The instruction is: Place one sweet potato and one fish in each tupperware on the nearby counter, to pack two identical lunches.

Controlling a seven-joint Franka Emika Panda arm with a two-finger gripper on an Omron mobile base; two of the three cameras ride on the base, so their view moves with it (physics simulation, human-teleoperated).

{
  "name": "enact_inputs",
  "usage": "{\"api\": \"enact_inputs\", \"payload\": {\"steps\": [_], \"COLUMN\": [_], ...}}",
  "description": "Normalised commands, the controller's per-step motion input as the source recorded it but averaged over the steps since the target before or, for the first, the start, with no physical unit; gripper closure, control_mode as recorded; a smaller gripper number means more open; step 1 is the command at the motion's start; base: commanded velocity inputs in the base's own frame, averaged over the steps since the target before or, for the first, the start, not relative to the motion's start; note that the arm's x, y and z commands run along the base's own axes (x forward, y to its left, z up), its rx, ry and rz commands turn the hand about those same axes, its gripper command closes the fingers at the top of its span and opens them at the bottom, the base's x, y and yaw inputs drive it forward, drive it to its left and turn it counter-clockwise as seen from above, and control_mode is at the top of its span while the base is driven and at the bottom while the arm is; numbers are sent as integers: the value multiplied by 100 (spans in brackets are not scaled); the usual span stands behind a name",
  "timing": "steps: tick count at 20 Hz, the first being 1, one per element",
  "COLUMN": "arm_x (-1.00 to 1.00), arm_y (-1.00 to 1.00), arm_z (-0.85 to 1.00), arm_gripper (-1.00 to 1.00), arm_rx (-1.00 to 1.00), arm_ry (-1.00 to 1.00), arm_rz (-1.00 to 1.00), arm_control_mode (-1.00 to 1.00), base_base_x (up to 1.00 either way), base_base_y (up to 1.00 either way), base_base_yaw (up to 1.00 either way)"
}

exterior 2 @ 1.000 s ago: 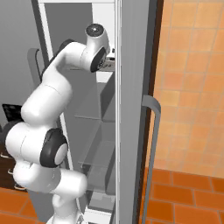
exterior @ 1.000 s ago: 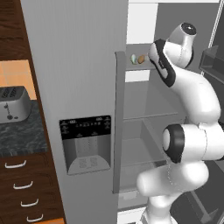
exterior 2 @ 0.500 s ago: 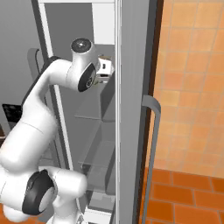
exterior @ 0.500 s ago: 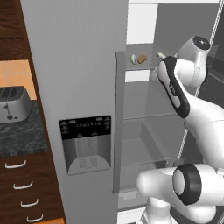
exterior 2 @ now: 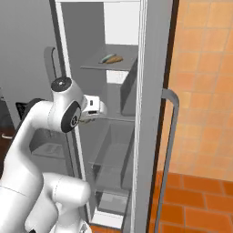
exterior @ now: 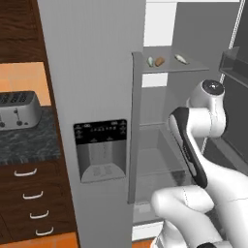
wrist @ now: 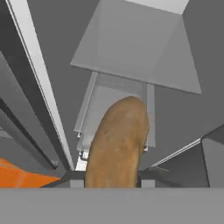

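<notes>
One sweet potato [wrist: 117,142] is held between the jaws of my gripper [wrist: 111,181]; in the hand view the orange-brown tuber stands up from between the two dark finger tips, and the jaws are narrow around it. Behind it I see the grey inside of the open fridge [exterior: 160,160], with its shelves and walls.

In the right base view the hand [exterior 2: 93,108] hangs just in front of the fridge opening, below the upper shelf [exterior 2: 111,65]. On that shelf, near its front edge, I see a slim greenish fish [exterior 2: 107,58] and a second sweet potato [exterior 2: 116,59] touching or just beside each other. In the left base view the same shelf [exterior: 167,68] carries these two near its left end, and another pale fish [exterior: 181,59] lies more to the right, apart from them.

At the left edge of the left base view, the black marbled counter [exterior: 29,145] carries a silver toaster [exterior: 18,109], above dark drawers [exterior: 34,198] with curved handles.
</notes>
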Motion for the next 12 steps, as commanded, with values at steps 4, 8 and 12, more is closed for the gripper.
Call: {"api": "enact_inputs", "payload": {"steps": [4, 8, 12], "arm_x": [0, 0, 0], "arm_y": [0, 0, 0], "arm_z": [0, 0, 0], "arm_gripper": [100, 100, 100], "arm_rx": [0, 0, 0], "arm_ry": [0, 0, 0], "arm_rz": [0, 0, 0], "arm_control_mode": [100, 100, 100], "base_base_x": [-80, -19, 9], "base_base_y": [94, 100, 100], "base_base_yaw": [7, 0, 0]}}
